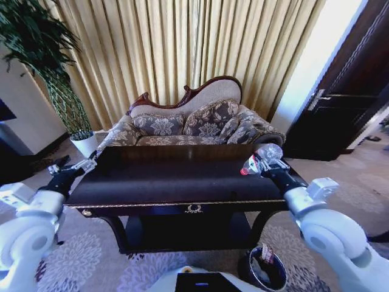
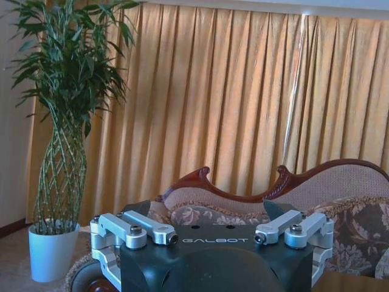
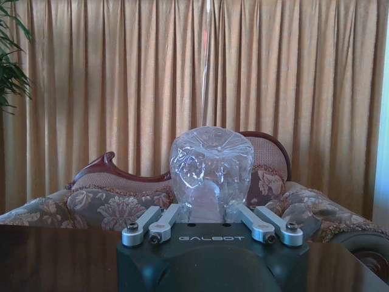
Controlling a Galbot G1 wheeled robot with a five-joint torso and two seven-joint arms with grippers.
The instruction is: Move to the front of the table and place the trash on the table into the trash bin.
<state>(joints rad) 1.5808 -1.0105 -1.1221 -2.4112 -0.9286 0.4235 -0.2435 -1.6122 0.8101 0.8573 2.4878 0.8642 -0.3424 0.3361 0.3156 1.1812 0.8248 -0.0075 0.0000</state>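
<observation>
One bench (image 1: 176, 182) stands before the robot, dark and glossy, with one gold emblem (image 1: 193, 208) on its front edge. One clear plastic bottle (image 1: 260, 159) with a red label is up at the bench's right side. One round dark trash bin (image 1: 264, 267) sits on the carpet below. Behind the bench is one patterned sofa (image 1: 194, 125), and to the left one plant (image 1: 42, 67) in one white pot (image 1: 85, 143). Two robot arms reach in, each with one gripper: the left gripper (image 1: 76, 168) and the right gripper (image 1: 262, 163).
</observation>
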